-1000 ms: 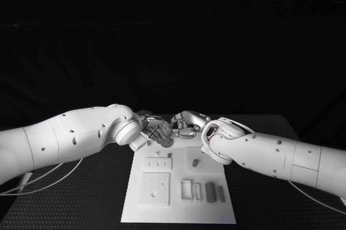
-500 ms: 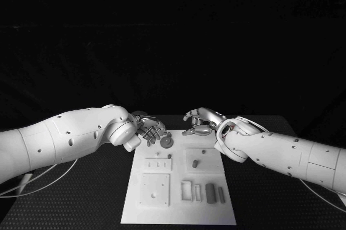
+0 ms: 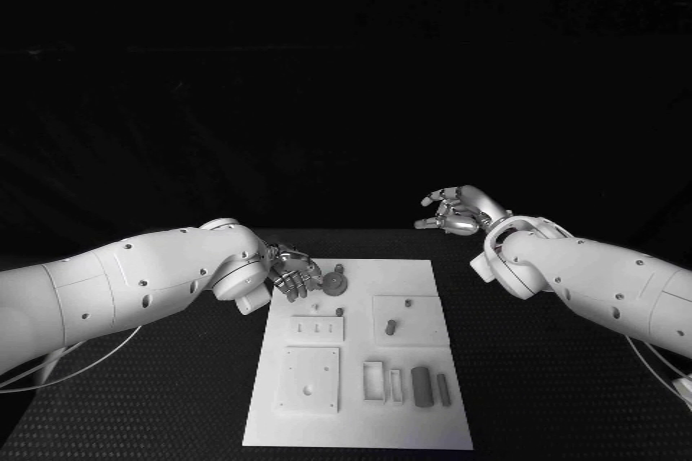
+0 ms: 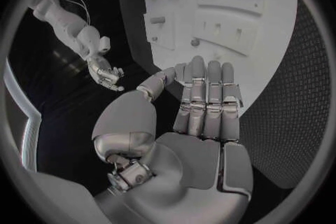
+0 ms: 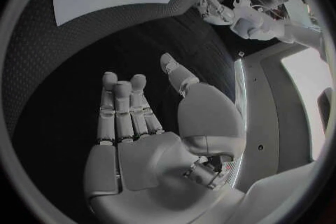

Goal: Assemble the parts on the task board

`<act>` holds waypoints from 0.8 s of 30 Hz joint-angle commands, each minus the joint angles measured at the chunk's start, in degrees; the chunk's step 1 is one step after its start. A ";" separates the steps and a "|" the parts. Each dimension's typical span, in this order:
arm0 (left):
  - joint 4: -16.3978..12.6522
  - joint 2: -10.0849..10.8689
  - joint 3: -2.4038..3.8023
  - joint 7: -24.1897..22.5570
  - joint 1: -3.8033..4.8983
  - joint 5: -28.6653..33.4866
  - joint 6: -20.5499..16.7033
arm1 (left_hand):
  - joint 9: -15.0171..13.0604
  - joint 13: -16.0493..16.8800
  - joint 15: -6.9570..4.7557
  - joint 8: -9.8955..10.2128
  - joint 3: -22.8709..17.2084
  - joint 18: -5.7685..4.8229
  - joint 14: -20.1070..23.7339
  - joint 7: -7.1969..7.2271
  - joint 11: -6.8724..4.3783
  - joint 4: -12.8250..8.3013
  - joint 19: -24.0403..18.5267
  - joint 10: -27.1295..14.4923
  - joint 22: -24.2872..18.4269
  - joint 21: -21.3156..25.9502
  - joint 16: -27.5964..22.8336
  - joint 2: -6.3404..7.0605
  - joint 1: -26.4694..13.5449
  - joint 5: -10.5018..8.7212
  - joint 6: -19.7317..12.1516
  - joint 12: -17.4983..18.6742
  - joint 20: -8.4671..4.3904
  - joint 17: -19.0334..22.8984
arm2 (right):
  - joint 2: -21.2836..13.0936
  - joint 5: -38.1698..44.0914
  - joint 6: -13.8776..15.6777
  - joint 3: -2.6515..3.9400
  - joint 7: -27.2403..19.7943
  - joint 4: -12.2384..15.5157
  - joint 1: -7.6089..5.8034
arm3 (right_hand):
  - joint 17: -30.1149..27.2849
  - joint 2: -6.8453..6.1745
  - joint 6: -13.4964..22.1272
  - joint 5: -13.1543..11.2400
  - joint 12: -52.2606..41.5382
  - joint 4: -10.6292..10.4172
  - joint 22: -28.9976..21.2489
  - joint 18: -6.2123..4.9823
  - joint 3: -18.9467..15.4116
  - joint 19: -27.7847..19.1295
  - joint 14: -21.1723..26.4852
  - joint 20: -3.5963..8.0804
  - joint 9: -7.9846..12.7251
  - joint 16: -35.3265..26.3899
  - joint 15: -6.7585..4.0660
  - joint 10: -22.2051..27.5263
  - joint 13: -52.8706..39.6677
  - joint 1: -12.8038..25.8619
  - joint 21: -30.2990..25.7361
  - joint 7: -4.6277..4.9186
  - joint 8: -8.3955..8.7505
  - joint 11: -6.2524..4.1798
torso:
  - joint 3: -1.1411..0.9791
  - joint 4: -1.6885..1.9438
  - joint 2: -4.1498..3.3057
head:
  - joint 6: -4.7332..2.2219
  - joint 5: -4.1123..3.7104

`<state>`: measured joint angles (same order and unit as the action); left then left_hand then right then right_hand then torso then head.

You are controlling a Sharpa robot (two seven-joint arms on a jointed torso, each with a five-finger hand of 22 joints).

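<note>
While the left hand [image 3: 293, 271] hovers empty with fingers curled at the task board's [image 3: 404, 276] far left corner, a round grey part [image 3: 336, 279] lies just beside it. Well apart, the right hand [image 3: 459, 212] hangs over the bench [image 3: 534, 361], fingers spread, holding nothing.

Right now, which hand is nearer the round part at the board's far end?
Left. The left hand sits just beside the round part; the right hand is off the task board, beyond its far right corner.

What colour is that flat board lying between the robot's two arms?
White. The task board lies on the black table, and it shows best in the head view.
</note>
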<state>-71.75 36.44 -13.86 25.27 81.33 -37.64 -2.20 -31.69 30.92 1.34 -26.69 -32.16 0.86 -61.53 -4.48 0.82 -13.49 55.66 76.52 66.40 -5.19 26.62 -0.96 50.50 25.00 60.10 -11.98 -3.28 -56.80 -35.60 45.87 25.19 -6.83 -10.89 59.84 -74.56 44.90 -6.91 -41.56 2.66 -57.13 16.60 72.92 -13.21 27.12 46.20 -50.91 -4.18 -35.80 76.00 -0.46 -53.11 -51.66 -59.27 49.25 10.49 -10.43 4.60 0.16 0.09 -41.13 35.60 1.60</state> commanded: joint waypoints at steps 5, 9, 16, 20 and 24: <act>0.03 -1.12 0.05 3.82 -0.10 -7.64 5.96 | -2.07 1.43 -0.20 -0.13 -0.36 -0.86 -0.68 0.77 -0.38 -0.56 -0.48 0.45 2.89 -0.81 0.95 -0.91 0.95 2.16 1.13 -1.20 -0.40 -0.37 | 0.43 -14.16 -4.01 0.63 -5.21 -3.09 -0.02 | -8.11 1.20 -0.87 0.07 13.05 -0.04 -4.69 2.07 1.34 -7.76 5.38 -2.76 0.14 -13.70 3.02 7.51 12.76 1.04 -9.23 2.39 -0.44 2.23 | 0.00 0.00 -0.07 | 0.29 0.07; 0.47 -1.94 0.06 4.86 -0.61 -8.32 8.70 | -2.65 1.86 -0.34 -0.16 -0.43 -0.86 -0.92 0.90 -0.51 -0.68 -0.37 0.60 3.60 -0.97 1.27 -0.93 0.76 2.63 1.35 -1.55 -0.58 -0.48 | 0.63 -15.39 -4.89 1.50 -5.98 -3.67 -0.02 | -11.83 1.39 -0.75 0.04 18.35 -0.06 -6.97 2.78 1.05 -10.67 7.16 -4.04 0.22 -20.64 5.44 7.19 18.94 1.12 -13.43 2.51 -0.77 3.04 | -0.03 -0.01 -0.10 | 0.62 0.01; 0.80 -3.11 0.08 5.83 -1.71 -11.24 9.80 | -3.03 2.10 -0.37 -0.08 -0.47 -0.86 -0.88 0.93 -0.53 -0.64 -0.40 0.52 4.04 -0.97 1.39 -1.05 0.56 2.20 1.36 -1.69 -0.62 -0.49 | 0.48 -18.25 -7.13 2.09 -6.62 -2.49 -0.17 | -19.08 2.36 -0.59 0.05 27.41 -0.08 -10.36 4.53 1.17 -17.29 8.58 -6.02 0.38 -34.63 9.21 6.58 28.82 1.16 -20.62 1.82 -1.41 4.89 | 0.11 0.07 -0.03 | 1.02 -0.25; 0.82 -3.41 0.08 6.35 -1.94 -11.30 10.55 | -3.28 2.27 -0.40 -0.06 -0.49 -0.86 -0.91 0.95 -0.55 -0.50 -0.41 0.54 4.28 -0.96 1.49 -1.22 0.38 1.98 1.43 -1.80 -0.63 -0.51 | 0.34 -19.63 -8.24 2.11 -6.73 -1.38 -0.18 | -20.80 2.91 -0.42 0.06 30.53 -0.18 -11.50 5.74 0.94 -21.07 9.20 -6.82 0.50 -38.77 10.22 6.33 32.02 1.70 -23.68 1.65 -1.54 5.48 | 0.07 0.05 -0.03 | 1.18 -0.26; 0.68 -3.61 0.08 6.76 -1.98 -11.94 10.02 | -3.56 2.45 -0.43 -0.06 -0.49 -0.86 -0.95 1.00 -0.60 -0.32 -0.38 0.57 4.54 -0.95 1.60 -1.38 0.16 1.78 1.52 -1.93 -0.67 -0.54 | -0.03 -19.93 -9.59 2.11 -6.82 0.33 -0.18 | -21.95 3.34 -0.35 0.07 32.78 -0.33 -12.29 6.55 0.75 -23.47 9.55 -7.34 0.61 -41.62 10.90 5.80 34.49 2.42 -25.87 1.67 -1.67 5.82 | 0.05 0.05 -0.04 | 1.40 -0.31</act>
<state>-70.94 33.04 -13.81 31.04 79.37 -47.90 6.42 -35.20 33.31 0.82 -26.49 -32.50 0.86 -62.05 -4.48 0.70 -14.02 55.26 77.20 70.89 -5.97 28.01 -1.32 50.14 27.00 60.10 -13.71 -3.68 -57.26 -35.58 27.96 18.47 -4.77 -16.52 59.79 -74.71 22.98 -3.92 -41.57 2.66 -24.39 16.35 60.64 -7.44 28.00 22.89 -41.33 -11.55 -35.21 34.45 10.18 -52.37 -17.22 -57.04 23.45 10.49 -11.76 5.34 0.23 0.14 -41.18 36.89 1.33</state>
